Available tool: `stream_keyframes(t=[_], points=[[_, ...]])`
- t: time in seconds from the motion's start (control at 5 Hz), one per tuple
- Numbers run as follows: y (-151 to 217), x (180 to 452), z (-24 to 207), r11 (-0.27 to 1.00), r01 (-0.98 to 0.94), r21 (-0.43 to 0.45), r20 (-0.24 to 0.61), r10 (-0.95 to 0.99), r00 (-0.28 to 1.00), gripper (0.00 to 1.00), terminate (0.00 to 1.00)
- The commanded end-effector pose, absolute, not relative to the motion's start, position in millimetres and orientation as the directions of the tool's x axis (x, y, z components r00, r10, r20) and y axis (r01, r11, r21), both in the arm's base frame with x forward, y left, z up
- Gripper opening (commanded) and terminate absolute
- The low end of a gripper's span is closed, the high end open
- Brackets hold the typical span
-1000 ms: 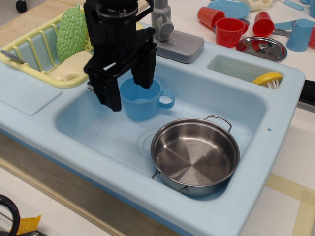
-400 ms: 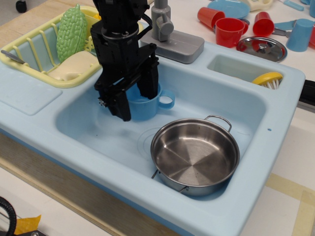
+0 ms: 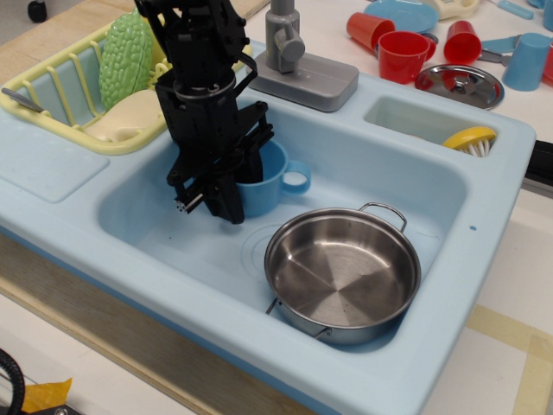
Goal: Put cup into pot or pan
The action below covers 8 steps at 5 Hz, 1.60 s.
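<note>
We are viewing a toy sink scene in which the black robot gripper (image 3: 226,186) is standing low in the light blue plastic sink basin (image 3: 371,177), its jaws astride the near wall of the light blue plastic mug with a round loop handle (image 3: 268,180). One finger (image 3: 249,164) is reaching down inside the mug's mouth and the other is pressing along the outer wall on the side toward us; we are reading the jaws as clamped on that wall, although the contact itself is hidden behind the black fingers. The mug is standing upright, or very nearly so, on the basin floor, with its loop handle (image 3: 297,180) pointing to image right, away from the jaws. The relation on which the coming move depends is this: the shallow round stainless-steel pan with two wire loop handles (image 3: 342,273) is lying to the right of and nearer the camera than the mug, close by but not touching it, and its interior is showing empty. We are judging that the mug needs lifting clear of the pan's rim, then carrying rightward and forward, before being lowered inside.
</note>
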State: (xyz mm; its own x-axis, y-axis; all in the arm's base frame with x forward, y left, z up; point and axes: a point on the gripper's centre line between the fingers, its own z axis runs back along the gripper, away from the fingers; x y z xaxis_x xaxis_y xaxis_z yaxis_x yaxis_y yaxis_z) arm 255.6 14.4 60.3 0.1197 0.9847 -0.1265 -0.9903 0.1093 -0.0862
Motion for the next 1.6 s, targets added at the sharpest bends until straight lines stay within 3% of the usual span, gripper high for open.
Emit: stream_keyframes(t=[0.0,0.4,0.6,1.0,1.2,1.4], points=[[11,250,71,0.119,-0.988,-0.097,-0.128,0.983,0.131,0.00,0.00],[-23,233,111,0.177,-0.975,-0.137,-0.024,0.983,0.182,0.00,0.00],[-42,225,116,0.211,-0.964,-0.160,-0.013,0.976,0.215,0.00,0.00],[-75,218,95,0.223,-0.961,-0.165,-0.125,0.961,0.245,0.00,0.00],[-79,218,86,0.238,-0.957,-0.169,-0.153,0.952,0.264,1.00,0.00],[-79,218,86,0.238,-0.957,-0.169,-0.153,0.952,0.264,1.00,0.00]])
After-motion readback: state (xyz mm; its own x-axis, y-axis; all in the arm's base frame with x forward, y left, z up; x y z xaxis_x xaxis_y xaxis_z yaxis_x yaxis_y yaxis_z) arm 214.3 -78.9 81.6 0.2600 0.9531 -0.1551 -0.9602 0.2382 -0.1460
